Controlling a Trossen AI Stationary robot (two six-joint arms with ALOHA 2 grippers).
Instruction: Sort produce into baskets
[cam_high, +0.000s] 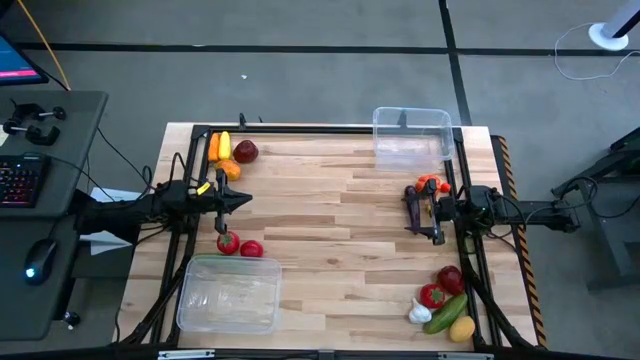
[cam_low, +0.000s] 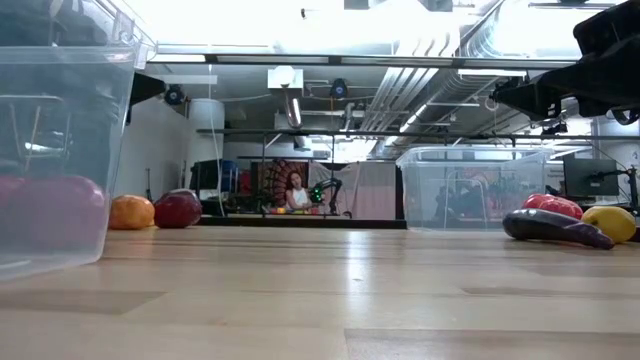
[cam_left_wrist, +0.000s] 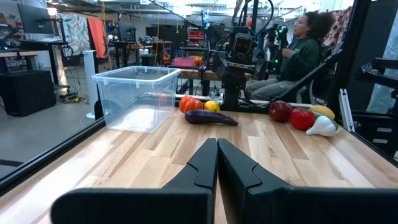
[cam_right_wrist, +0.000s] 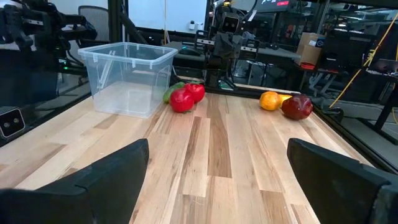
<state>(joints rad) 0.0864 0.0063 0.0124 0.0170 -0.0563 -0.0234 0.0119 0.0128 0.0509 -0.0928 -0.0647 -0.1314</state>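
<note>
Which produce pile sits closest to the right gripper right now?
The small pile with the purple eggplant, right beside the open right gripper; the other piles lie at the table's corners or near the left arm.

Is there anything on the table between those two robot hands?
No. In the high view, only bare wooden tabletop separates the left gripper, fingers shut, from the right gripper, fingers open.

Table (cam_high: 330, 230): light wood planks, smooth satin. Tubs (cam_high: 411, 138): clear glossy plastic. Produce (cam_high: 246, 152): shiny plastic-looking.
</note>
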